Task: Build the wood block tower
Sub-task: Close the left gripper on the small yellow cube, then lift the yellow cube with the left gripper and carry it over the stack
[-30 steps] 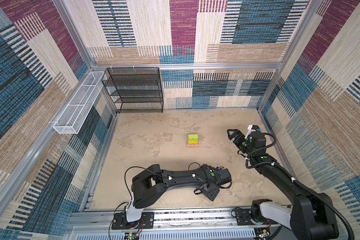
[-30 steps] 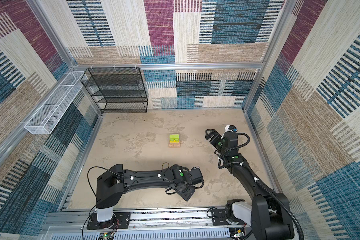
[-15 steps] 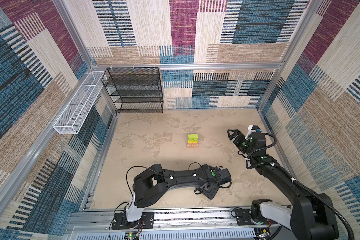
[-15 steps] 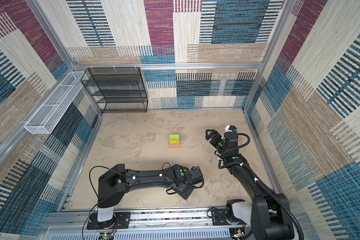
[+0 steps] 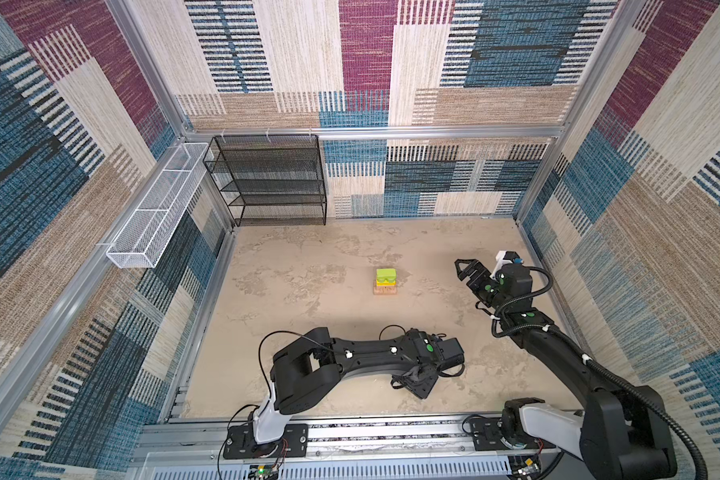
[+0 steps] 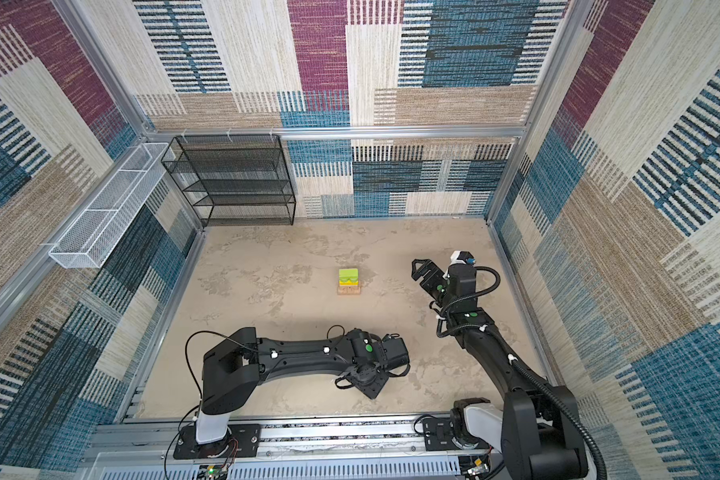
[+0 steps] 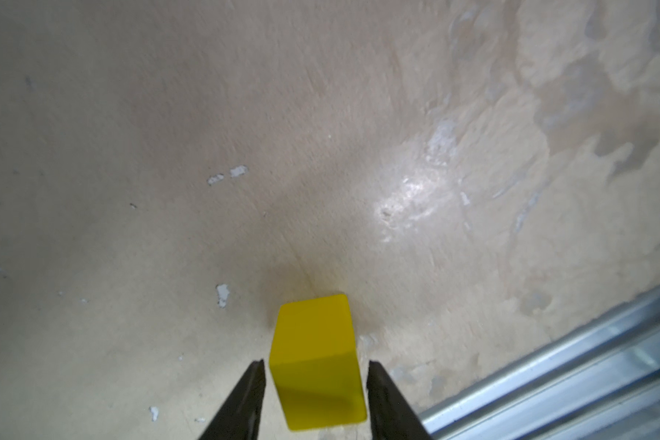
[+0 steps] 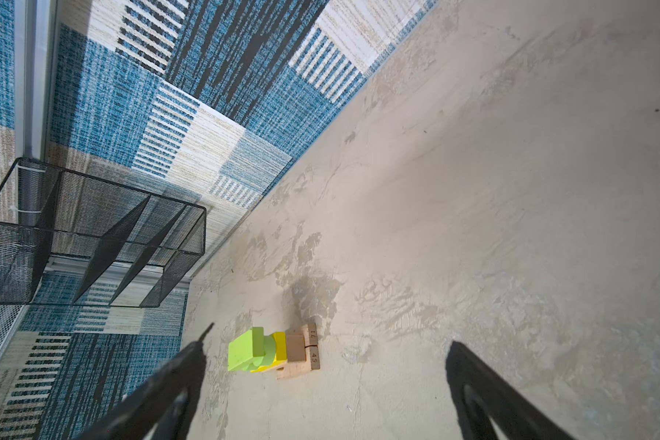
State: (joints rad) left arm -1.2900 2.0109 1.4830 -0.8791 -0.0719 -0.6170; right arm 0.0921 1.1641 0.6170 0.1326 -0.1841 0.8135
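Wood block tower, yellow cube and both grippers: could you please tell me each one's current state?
wood block tower: upright, complete up to the lime green bar on top, untouched.
yellow cube: on the table, not yet gripped.
left gripper: open, straddling the yellow cube, slim gap each side.
right gripper: wide open, empty, facing the tower.

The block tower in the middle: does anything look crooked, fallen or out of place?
Nothing is toppled or damaged: the wood block tower stands upright. The one stray piece is the yellow cube, lying well apart from it, between the fingers of the left gripper.
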